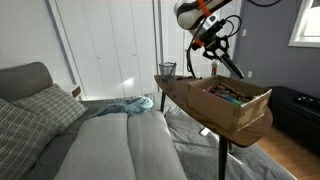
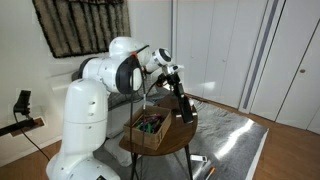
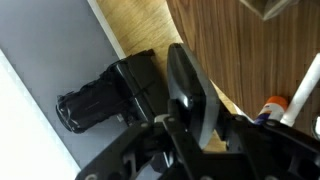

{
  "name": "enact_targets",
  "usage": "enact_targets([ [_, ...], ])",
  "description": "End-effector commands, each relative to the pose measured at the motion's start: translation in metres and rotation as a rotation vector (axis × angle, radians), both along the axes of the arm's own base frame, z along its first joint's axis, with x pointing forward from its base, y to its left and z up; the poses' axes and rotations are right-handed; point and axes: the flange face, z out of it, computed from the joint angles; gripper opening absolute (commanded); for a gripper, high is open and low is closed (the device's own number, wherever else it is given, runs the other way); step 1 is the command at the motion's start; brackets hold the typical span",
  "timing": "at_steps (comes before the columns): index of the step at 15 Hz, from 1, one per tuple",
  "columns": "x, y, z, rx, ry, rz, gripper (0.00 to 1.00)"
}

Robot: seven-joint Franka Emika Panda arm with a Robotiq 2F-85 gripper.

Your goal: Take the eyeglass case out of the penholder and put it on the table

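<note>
My gripper (image 1: 210,62) is shut on the eyeglass case (image 2: 183,103), a slim dark oblong that hangs tilted from the jaws above the table (image 1: 190,97). In the wrist view the case (image 3: 190,85) sits between my two fingers (image 3: 188,140), over the table's wooden edge (image 3: 215,40). The penholder (image 1: 166,70), a small black mesh cup, stands empty at the far end of the table, apart from the gripper. I cannot pick out the penholder in the exterior view from the robot's side.
An open cardboard box (image 1: 238,103) with several small items takes up the near half of the table; it also shows in an exterior view (image 2: 148,128). The table has a thin black leg (image 1: 223,160). A grey sofa (image 1: 90,140) lies beside it.
</note>
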Motion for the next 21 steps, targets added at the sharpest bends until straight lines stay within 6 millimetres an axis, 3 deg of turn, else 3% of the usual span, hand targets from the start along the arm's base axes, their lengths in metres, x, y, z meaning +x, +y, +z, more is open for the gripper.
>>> enact_targets([
  [1,0.005,0.034,-0.003,-0.06,0.097,-0.024,0.12],
  [4,0.004,0.04,-0.018,-0.108,0.166,-0.064,0.12],
  [9,0.009,0.019,-0.034,-0.162,0.216,-0.109,0.12],
  [10,0.002,0.026,-0.037,-0.139,0.209,-0.097,0.12],
  [11,0.004,0.023,-0.04,-0.141,0.214,-0.103,0.37],
  [12,0.004,0.022,-0.042,-0.142,0.217,-0.104,0.37],
  [13,0.007,0.023,-0.043,-0.152,0.194,-0.129,0.12],
  [21,0.027,0.032,-0.073,-0.146,0.12,-0.14,0.12],
])
